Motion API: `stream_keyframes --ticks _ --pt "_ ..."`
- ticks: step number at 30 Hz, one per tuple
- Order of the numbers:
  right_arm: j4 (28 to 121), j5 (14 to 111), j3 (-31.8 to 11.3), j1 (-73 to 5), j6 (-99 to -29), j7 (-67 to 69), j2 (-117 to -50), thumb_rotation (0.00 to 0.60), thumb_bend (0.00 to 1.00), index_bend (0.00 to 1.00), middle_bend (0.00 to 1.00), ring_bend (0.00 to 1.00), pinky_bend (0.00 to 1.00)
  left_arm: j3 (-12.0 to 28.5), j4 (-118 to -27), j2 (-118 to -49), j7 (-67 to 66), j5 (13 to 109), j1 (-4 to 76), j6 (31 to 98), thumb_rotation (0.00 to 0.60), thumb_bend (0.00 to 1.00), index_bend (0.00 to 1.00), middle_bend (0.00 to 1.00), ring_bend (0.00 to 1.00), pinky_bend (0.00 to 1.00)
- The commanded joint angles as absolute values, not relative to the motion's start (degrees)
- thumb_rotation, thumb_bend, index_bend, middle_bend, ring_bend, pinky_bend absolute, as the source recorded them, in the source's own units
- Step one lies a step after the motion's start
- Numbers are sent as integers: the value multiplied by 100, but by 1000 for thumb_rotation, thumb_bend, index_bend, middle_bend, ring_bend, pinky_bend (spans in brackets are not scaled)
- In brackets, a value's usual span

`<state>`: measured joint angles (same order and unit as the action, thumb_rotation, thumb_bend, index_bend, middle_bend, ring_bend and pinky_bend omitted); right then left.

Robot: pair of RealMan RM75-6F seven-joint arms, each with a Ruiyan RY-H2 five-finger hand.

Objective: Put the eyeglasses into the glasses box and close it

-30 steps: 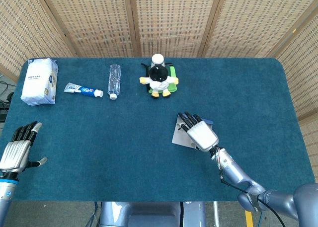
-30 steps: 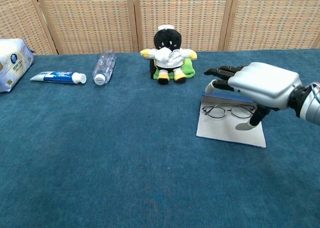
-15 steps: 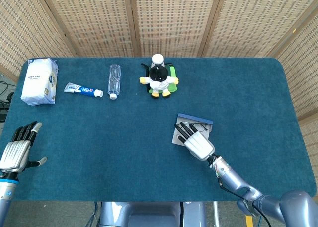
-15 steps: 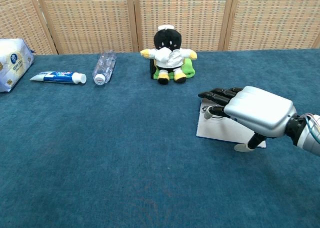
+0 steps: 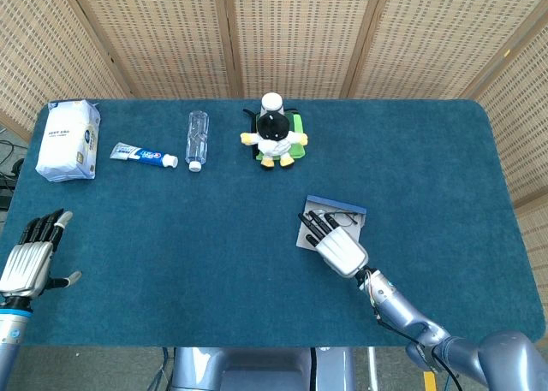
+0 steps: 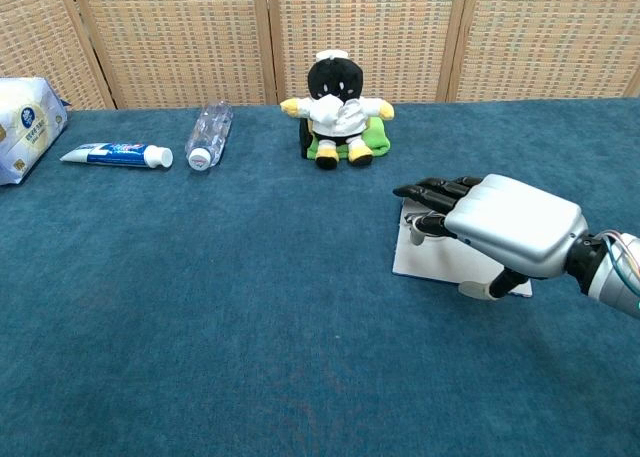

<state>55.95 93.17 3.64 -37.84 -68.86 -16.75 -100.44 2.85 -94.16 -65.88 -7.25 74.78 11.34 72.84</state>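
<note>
Head view: on the blue table (image 5: pixel 171 237), the right robot hand (image 5: pixel 338 244) lies palm down over the open glasses box (image 5: pixel 306 235), a flat pale tray with a blue edge at its far side. The eyeglasses (image 5: pixel 341 217) sit inside the box toward 12 o'clock of the hand, their thin frame showing just past the dark fingertips (image 5: pixel 315 222). In the chest view the same right robot hand (image 6: pixel 500 222) covers most of the glasses box (image 6: pixel 425 262), fingers stretched out side by side toward 9 o'clock and the thumb pointing down to the tray's near right corner. Only a sliver of the eyeglasses (image 6: pixel 420 230) shows beneath the fingers; whether the fingers touch the frame cannot be told from either view, though nothing appears held in the hand.

The left robot hand (image 5: pixel 30 258) hovers at the table's near left edge, at about 9 o'clock from the box and well apart from it, fingers extended and apart, holding nothing.

Along the far side of the table, at about 10 o'clock of the box, lie a white tissue pack (image 5: pixel 67 139), a toothpaste tube (image 5: pixel 142 154) and a clear plastic bottle (image 5: pixel 197 139) on its side. A black-and-white plush toy (image 5: pixel 273 134) sits on a green cushion (image 5: pixel 297 145). A woven screen (image 5: pixel 291 32) stands behind the table.
</note>
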Motion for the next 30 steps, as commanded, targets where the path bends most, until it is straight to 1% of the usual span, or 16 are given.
stream_keyframes --ticks 1,12,22,27,30 --pt "5582 9333 353 -3769 -6866 -1674 -10040 600 311 297 0 0 204 284 -9419 -6589 -728 7477 1136 7283 600 28 0 0 0 0" --pt "5557 9400 308 -3728 -6807 -1704 -10069 600 311 297 0 0 204 276 -9425 -6595 -741 7490 1130 7300 600 28 0 0 0 0" --pt "5312 9410 274 -3693 -6707 -1662 -10154 600 311 297 0 0 204 284 -9409 -6594 -731 7467 1134 7287 600 28 0 0 0 0" --pt "5217 9424 250 -3692 -6708 -1631 -10190 600 344 311 0 0 204 281 -9404 -6603 -741 7463 1136 7283 600 28 0 0 0 0" --pt "5142 9433 243 -3694 -6692 -1628 -10222 600 392 320 0 0 204 280 -9408 -6608 -754 7462 1138 7280 600 28 0 0 0 0"
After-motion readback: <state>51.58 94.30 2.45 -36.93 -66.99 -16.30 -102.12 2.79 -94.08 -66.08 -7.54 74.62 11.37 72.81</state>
